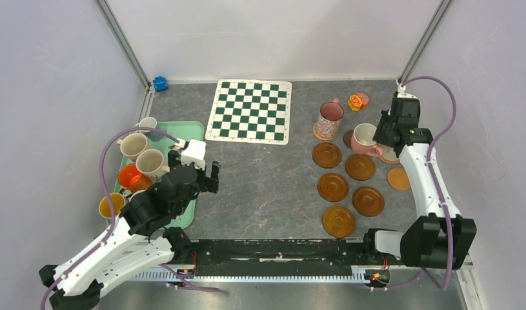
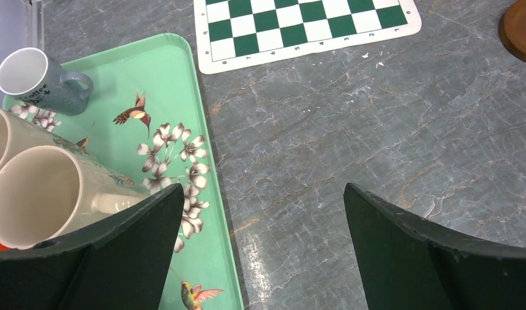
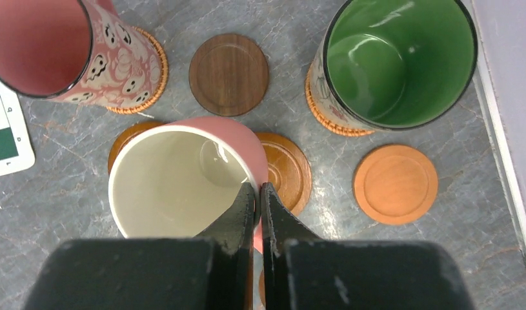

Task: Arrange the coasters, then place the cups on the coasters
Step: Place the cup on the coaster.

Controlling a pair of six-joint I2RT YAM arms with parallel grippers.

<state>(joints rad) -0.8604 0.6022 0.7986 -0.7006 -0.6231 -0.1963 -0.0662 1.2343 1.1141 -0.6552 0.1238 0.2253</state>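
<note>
Looking down, left side: my left gripper (image 1: 200,169) hangs with its jaws wide apart and nothing between them, over the right edge of the green tray (image 1: 186,128). Six cups (image 1: 150,163) stand in that tray.
Looking down, right side: my right gripper (image 1: 381,135) is pinched on the pink cup (image 1: 363,137), above the cluster of brown coasters (image 1: 332,187). A patterned mug (image 1: 329,119) stands to the left on a woven coaster.
Far middle: the chequered mat (image 1: 250,111) lies flat between the two groups.
Left wrist: my fingers (image 2: 137,252) frame bare table just right of the tray. Only this view shows its painted hummingbirds and flowers, and the lettering on the grey-blue mug (image 2: 40,81).
Right wrist: one fingertip sits inside the pink cup's rim and one outside, clamping the wall. Only here does the green-lined cup (image 3: 399,58) show, on its own woven coaster; from above my arm hides it. A dark coaster (image 3: 229,74) lies bare between the two far mugs.
Cannot tell: whether the pink cup's base touches anything.
</note>
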